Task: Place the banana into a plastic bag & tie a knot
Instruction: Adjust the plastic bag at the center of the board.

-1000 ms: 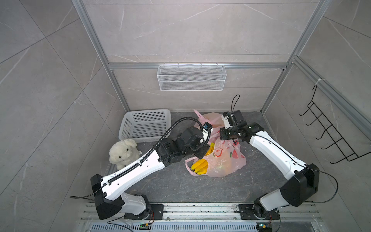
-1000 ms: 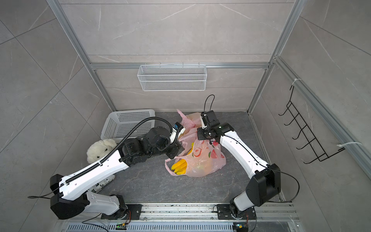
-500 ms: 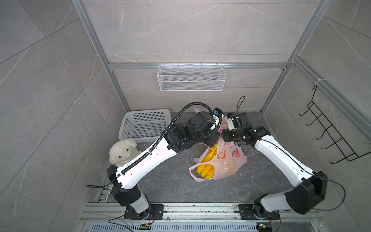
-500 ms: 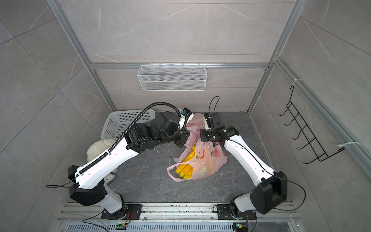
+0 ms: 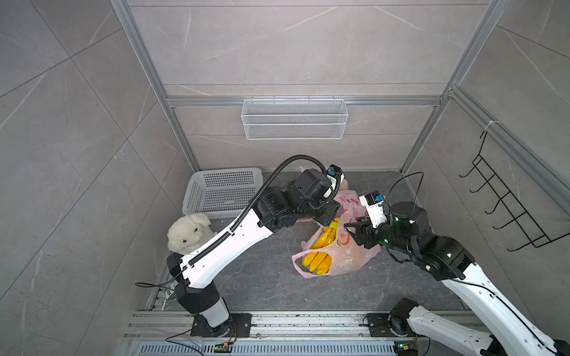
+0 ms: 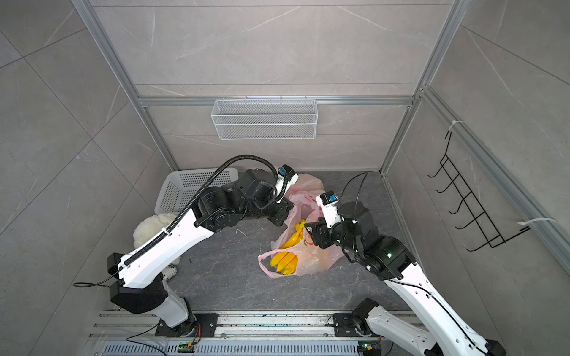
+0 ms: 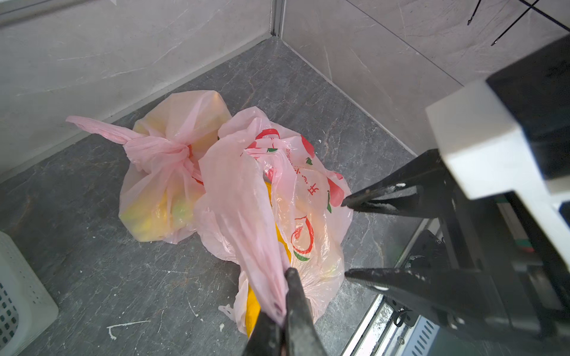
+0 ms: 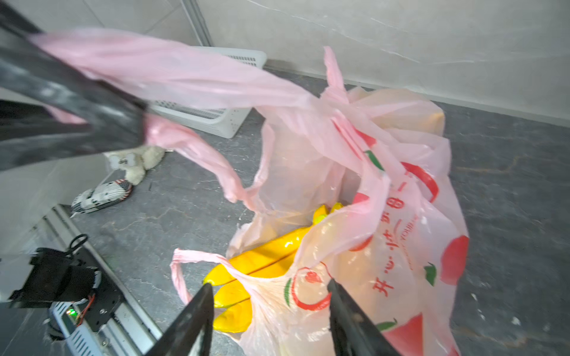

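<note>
On the grey floor (image 5: 262,283): a pink plastic bag (image 5: 350,257) printed with red fruit lies slumped between the two arms, its mouth open.
Banana (image 5: 317,261): a yellow bunch sits inside the bag, its ends showing through the mouth and one handle loop.
Left gripper (image 7: 283,305): clamped tight on a bag handle (image 7: 243,209), the strip drawn taut up from the bag.
Right gripper (image 8: 269,285): jaws spread, holding nothing, poised just beside the bag's printed side.
Behind the bag: a second pink bag (image 7: 166,175), already knotted, lies against it.
Far left: a white perforated basket (image 5: 222,192) and a white plush toy (image 5: 188,231).
Walls: a wire basket (image 5: 293,120) on the back; a black hook rack (image 5: 505,212) on the right.
</note>
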Controlling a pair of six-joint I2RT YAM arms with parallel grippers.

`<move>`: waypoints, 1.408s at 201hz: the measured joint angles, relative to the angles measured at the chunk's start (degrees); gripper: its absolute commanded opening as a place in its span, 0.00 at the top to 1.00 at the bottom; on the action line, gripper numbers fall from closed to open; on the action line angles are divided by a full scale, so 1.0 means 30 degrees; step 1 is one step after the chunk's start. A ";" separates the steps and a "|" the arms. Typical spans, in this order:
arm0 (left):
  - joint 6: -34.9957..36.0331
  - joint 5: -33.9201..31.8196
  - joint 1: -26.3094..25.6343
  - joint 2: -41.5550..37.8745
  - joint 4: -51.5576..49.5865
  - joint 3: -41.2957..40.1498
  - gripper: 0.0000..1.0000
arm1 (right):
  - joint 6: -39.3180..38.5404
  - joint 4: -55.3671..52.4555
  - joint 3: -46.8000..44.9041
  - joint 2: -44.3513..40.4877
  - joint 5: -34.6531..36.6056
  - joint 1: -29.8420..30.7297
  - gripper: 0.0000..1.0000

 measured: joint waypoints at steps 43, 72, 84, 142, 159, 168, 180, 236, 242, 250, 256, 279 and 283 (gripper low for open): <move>-0.0452 0.1078 0.0000 -0.0007 0.0095 -0.0160 1.00 | -0.0656 0.2331 -0.0066 0.0852 -0.0765 0.0619 0.45; -0.0750 0.1741 0.0036 -0.0015 0.0153 -0.0743 1.00 | -0.1020 0.3490 -0.0153 0.1166 -0.0823 0.0794 0.52; -0.0852 0.1931 0.0058 -0.0015 0.0233 -0.0911 1.00 | -0.1217 0.3752 -0.0306 0.1180 -0.0860 0.0845 0.57; -0.1195 0.2288 0.0342 -0.0408 0.0699 -0.1887 1.00 | -0.1545 0.4583 -0.0918 0.1508 -0.1246 0.1151 0.82; -0.1384 0.2535 0.0430 -0.0568 0.0845 -0.2106 1.00 | -0.1523 0.4648 -0.0991 0.1515 -0.1202 0.1202 0.83; -0.1494 0.2667 0.0488 -0.0656 0.0984 -0.2193 1.00 | -0.1530 0.4809 -0.1049 0.1486 -0.1086 0.1239 0.80; -0.1690 0.2980 0.0605 -0.0787 0.1195 -0.2361 1.00 | -0.1603 0.5144 -0.1282 0.1392 -0.0765 0.1290 0.77; -0.2688 0.4255 0.1151 -0.1668 0.1909 -0.3716 1.00 | -0.1807 0.7147 -0.3446 0.0539 0.0357 0.1413 0.70; -0.2761 0.4379 0.1195 -0.1712 0.1960 -0.3774 1.00 | -0.1807 0.7431 -0.3650 0.0503 0.0364 0.1443 0.70; -0.2878 0.4539 0.1253 -0.1756 0.2025 -0.3818 1.00 | -0.1800 0.7825 -0.3927 0.0466 0.0335 0.1450 0.70; -0.2958 0.4597 0.1275 -0.1785 0.2091 -0.3854 1.00 | -0.1800 0.8131 -0.4109 0.0444 0.0321 0.1479 0.70; -0.3147 0.4794 0.1341 -0.1851 0.2310 -0.4022 1.00 | -0.1800 0.9260 -0.4634 0.0364 0.0066 0.1552 0.68; -0.3177 0.4838 0.1348 -0.1858 0.2339 -0.4058 1.00 | -0.1800 0.9442 -0.4699 0.0357 0.0029 0.1559 0.67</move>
